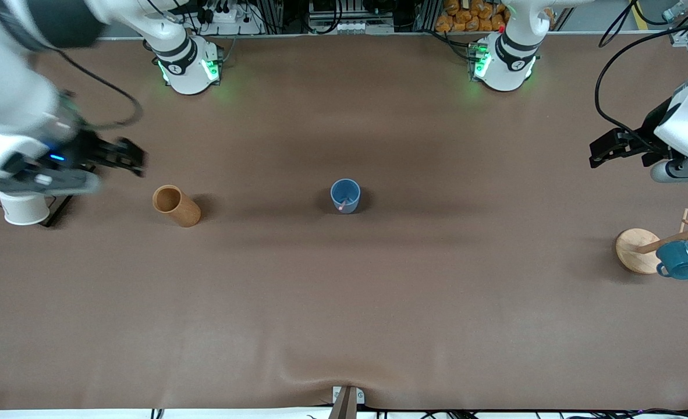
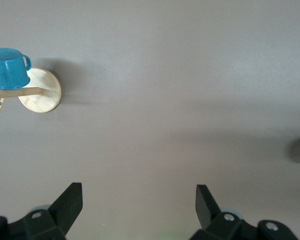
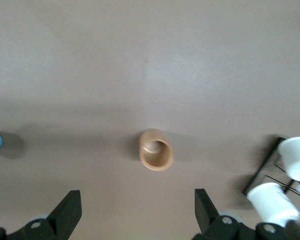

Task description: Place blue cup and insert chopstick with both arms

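You see the blue cup upright with the chopstick inside — task looks done; left gripper and right gripper hang spread, empty, well apart from the cup.

The front view looks down from high across the table, facing both arm bases. Each wrist view looks straight down at the tabletop from well above it. The left wrist view shares the teal mug and wooden rack base; the right shares the tan cylinder.
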{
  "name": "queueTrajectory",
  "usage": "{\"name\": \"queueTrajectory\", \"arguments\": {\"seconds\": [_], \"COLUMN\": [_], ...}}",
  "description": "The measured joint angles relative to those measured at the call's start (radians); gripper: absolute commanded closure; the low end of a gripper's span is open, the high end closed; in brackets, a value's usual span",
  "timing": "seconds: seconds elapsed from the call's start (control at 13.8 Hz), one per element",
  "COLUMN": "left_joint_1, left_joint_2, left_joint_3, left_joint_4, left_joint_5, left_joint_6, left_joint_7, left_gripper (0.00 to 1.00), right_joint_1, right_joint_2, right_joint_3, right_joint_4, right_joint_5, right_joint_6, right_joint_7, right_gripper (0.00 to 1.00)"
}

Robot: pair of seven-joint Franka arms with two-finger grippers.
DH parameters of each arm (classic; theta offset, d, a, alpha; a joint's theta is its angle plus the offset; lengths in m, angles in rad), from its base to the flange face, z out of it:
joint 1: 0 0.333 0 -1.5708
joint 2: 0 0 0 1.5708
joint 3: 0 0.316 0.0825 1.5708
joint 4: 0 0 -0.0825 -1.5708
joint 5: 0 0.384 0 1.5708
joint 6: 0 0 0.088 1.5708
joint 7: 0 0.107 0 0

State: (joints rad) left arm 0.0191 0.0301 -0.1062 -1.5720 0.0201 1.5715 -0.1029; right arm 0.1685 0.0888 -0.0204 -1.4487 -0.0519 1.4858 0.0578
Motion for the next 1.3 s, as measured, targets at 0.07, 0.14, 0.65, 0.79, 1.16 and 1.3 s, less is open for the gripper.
{"name": "queueTrajectory", "arguments": {"seconds": [0.07, 0.14, 0.65, 0.79, 1.16, 1.3], "left_joint_1": [0.0, 0.0, 0.0, 0.0, 0.0, 0.0], "left_joint_2": [0.0, 0.0, 0.0, 0.0, 0.0, 0.0], "left_joint_3": [0.0, 0.0, 0.0, 0.0, 0.0, 0.0], "left_joint_4": [0.0, 0.0, 0.0, 0.0, 0.0, 0.0], "left_joint_5": [0.0, 0.0, 0.0, 0.0, 0.0, 0.0], "left_joint_6": [0.0, 0.0, 0.0, 0.0, 0.0, 0.0], "left_joint_7": [0.0, 0.0, 0.0, 0.0, 0.0, 0.0], "left_gripper": [0.0, 0.0, 0.0, 0.0, 0.0, 0.0], "right_joint_1": [-0.051, -0.104, -0.213, -0.195, -0.165, -0.16], "right_joint_2": [-0.021, -0.038, -0.112, -0.113, -0.113, -0.113], "right_joint_3": [-0.001, -0.002, -0.034, -0.04, -0.042, -0.042], "right_joint_4": [-0.006, -0.012, -0.016, -0.017, -0.018, -0.018], "right_joint_5": [0.002, 0.006, 0.037, 0.038, 0.038, 0.038], "right_joint_6": [-0.012, -0.018, -0.112, -0.129, -0.132, -0.129], "right_joint_7": [-0.056, -0.111, -0.159, -0.099, -0.068, -0.068], "right_gripper": [0.0, 0.0, 0.0, 0.0, 0.0, 0.0]}}
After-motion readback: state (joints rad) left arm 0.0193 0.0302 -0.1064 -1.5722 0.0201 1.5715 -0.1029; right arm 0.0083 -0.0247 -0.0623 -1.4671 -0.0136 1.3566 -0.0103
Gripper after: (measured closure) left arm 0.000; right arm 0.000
